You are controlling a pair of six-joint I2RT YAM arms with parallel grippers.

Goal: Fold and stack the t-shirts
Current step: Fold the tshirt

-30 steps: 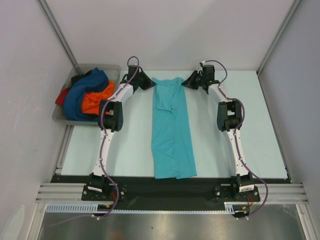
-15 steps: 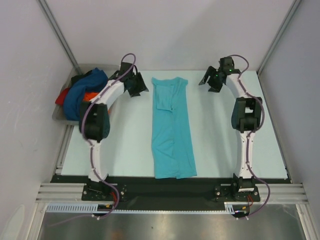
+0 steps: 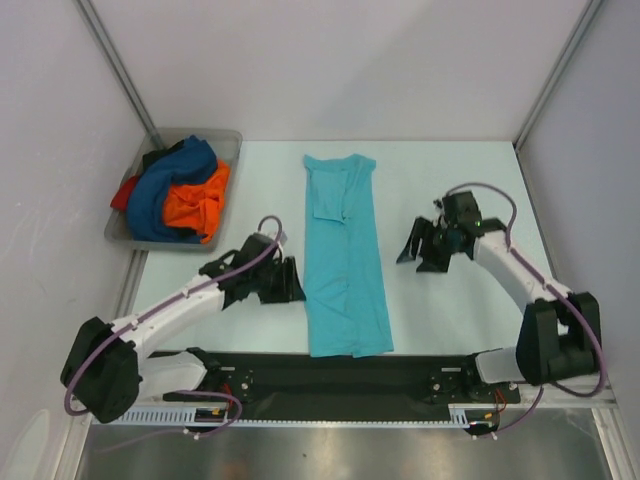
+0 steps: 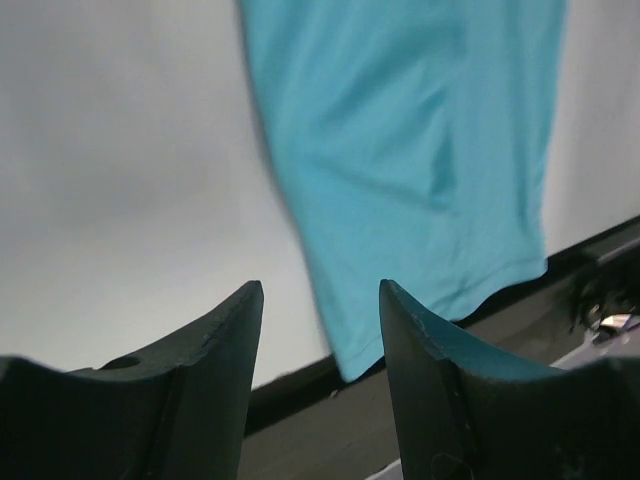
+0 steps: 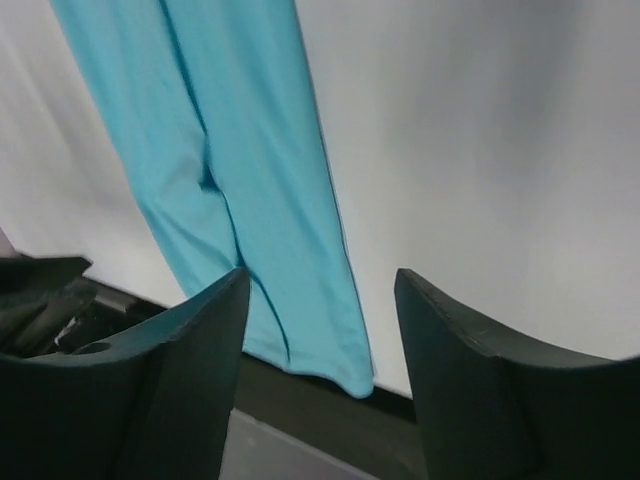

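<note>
Far to the left of the turquoise shirt [image 3: 345, 260], the grey tray [image 3: 120, 235] holds the dark blue shirt [image 3: 165, 195], the orange shirt [image 3: 195, 205] and the red shirt [image 3: 125, 192] in a loose heap. The orange one lies against the tray's rim on the side facing the turquoise shirt, so I judge a careless pull there could drag the whole bundle out at once.

Just left of the turquoise shirt's near half, my left claw [image 3: 290, 282] hangs low with its jaws partly apart and nothing between them. Its arm stretches flat across the table [image 3: 450, 180], and I worry it could sweep the cloth's edge and open the fold.

The turquoise shirt lies in the middle of the table as a long narrow strip, its near hem reaching the black strip [image 3: 300, 365] at the table's edge. If I pinch only the top layer, the fold underneath may slide apart. If the two claws close at different heights along it, the strip will likely skew.

Right of the turquoise shirt, near but not touching it, my right claw [image 3: 420, 250] is likewise partly open and empty.

I can read no brand, label or writing on the shirts, the tray or the arms.
</note>
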